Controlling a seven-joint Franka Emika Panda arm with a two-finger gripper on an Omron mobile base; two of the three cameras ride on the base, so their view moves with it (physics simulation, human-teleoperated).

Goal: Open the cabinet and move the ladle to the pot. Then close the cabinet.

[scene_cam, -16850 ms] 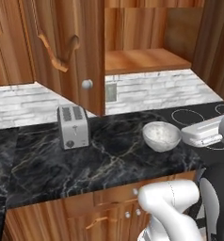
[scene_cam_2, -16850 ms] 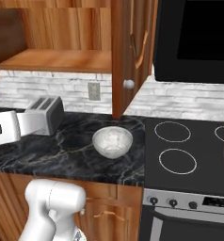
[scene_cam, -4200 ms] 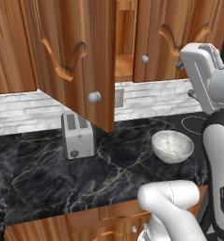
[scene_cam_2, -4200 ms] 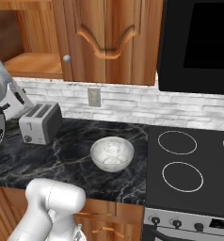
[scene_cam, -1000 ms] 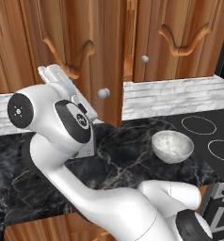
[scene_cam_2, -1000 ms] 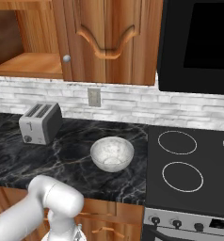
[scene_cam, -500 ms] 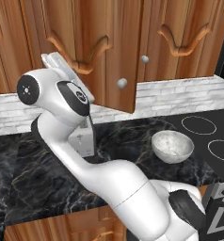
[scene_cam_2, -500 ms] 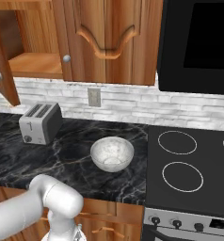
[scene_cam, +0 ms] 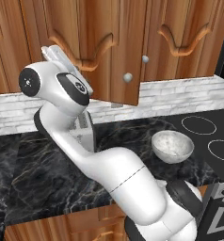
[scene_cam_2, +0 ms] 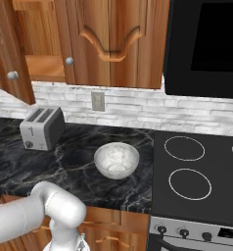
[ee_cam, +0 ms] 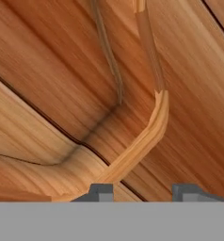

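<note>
- One cabinet (scene_cam: 109, 52), two doors, two knobs; left door ajar, touching the claw (ee_cam: 143, 192).
- Claw tips apart, holding nothing.
- Below the claw: one toaster (scene_cam_2: 41, 128), one bowl (scene_cam_2: 116, 160) on the tabletop (scene_cam_2: 64, 166).

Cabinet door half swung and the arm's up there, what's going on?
The arm is pressed up against the left door of the wall cabinet, which stands partly open and angled out over the toaster. The hand view shows the door's raised trim right at the fingers, so it looks to be pushing it shut. The right door is closed. The white bowl sits beside the stovetop.
</note>
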